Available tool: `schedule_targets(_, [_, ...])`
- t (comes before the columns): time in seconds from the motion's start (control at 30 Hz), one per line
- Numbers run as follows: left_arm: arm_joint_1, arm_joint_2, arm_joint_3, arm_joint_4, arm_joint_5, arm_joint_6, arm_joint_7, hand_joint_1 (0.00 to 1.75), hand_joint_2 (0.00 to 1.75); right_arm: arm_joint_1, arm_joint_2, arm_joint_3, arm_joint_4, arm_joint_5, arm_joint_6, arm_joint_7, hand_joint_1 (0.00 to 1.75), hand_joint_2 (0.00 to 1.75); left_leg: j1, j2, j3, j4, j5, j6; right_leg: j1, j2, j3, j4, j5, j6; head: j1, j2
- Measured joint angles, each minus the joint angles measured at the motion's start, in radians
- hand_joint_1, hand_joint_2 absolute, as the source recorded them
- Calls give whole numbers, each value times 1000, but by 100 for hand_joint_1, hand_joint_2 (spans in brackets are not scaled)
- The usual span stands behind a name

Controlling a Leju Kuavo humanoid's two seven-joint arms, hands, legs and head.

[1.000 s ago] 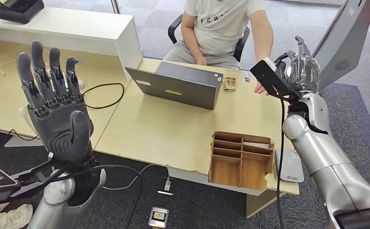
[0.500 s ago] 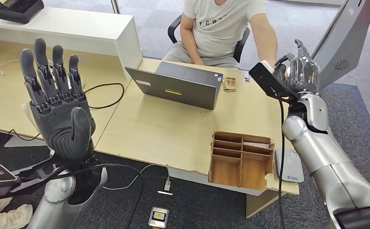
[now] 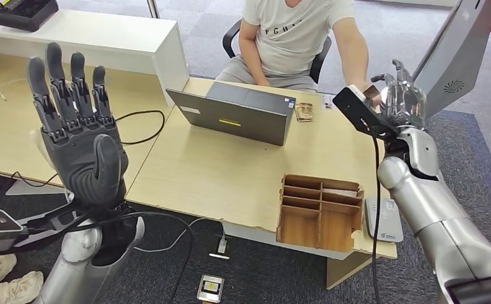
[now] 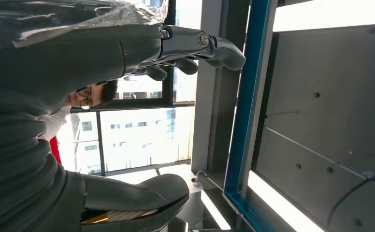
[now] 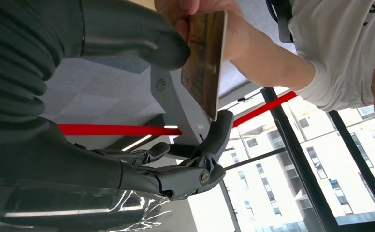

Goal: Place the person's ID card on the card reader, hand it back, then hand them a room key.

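Card (image 5: 204,63) sits between our right hand (image 5: 176,159) thumb and fingers at 2 o'clock, person's hand (image 5: 200,14) also pinching it: handover underway, we judge. Left hand (image 3: 78,133) raised at 9, fingers spread, holding nothing. Reader (image 3: 384,221) waits at 4.

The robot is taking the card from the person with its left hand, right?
Not quite. It is the right hand that pinches the card, which the person's hand also holds, as the right wrist view shows. The left hand is raised, holding nothing.
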Motion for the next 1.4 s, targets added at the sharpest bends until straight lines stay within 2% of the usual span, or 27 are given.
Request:
schedule_targets(0.17, [-8,0,-4,8,7,-9,3,0,175,28,-29,-11,-66,-3,-9,-13,0,175,0,0,0,0,0,0,0,0,0,0,0,0,0,0])
schedule_targets(0.4, [-6,0,-7,18,1,-9,14,0,175,132,-114,-70,-369,-11,-12,20,0,175,0,1,0,0,0,0,0,1,-1,0,0,0,0,0])
schedule_targets(0.67, [-6,0,-8,18,-3,-12,16,0,175,166,-147,-97,-494,-5,-7,25,0,175,0,1,0,0,0,0,0,1,0,0,0,0,0,0])
schedule_targets(0.8, [-1,0,-8,18,-10,-12,24,0,175,215,-164,-117,-576,-14,-46,8,0,175,0,1,1,0,0,0,0,1,0,0,0,0,0,0])
schedule_targets(0.9, [14,0,-2,18,-12,-18,28,0,175,333,-189,-135,-708,5,-74,26,0,175,0,0,1,0,-1,0,1,1,1,-1,0,0,0,0])
schedule_targets(1.03, [42,1,13,20,-10,-59,26,0,175,578,-214,-165,-912,35,-171,19,0,175,1,0,1,0,-3,0,1,0,2,-1,-2,0,0,0])
schedule_targets(1.13, [61,2,23,23,-12,-84,19,0,175,763,-211,-205,-1050,13,-253,-45,0,175,1,0,1,-1,-4,0,1,0,2,-1,-4,0,0,0])
schedule_targets(1.23, [83,2,36,24,-27,-82,13,0,175,919,-184,-262,-1161,-58,-273,-152,0,175,1,0,1,-1,-5,0,1,0,2,-1,-4,-1,0,0])
schedule_targets(1.33, [105,2,50,23,-45,-67,11,0,175,1022,-153,-312,-1241,-99,-274,-220,0,175,1,1,1,-1,-5,0,1,0,2,-1,-4,-1,0,0])
schedule_targets(1.4, [116,2,58,21,-54,-58,11,0,175,1055,-142,-332,-1275,-107,-274,-224,0,175,1,1,1,-1,-5,0,1,1,2,-1,-4,-1,0,0])
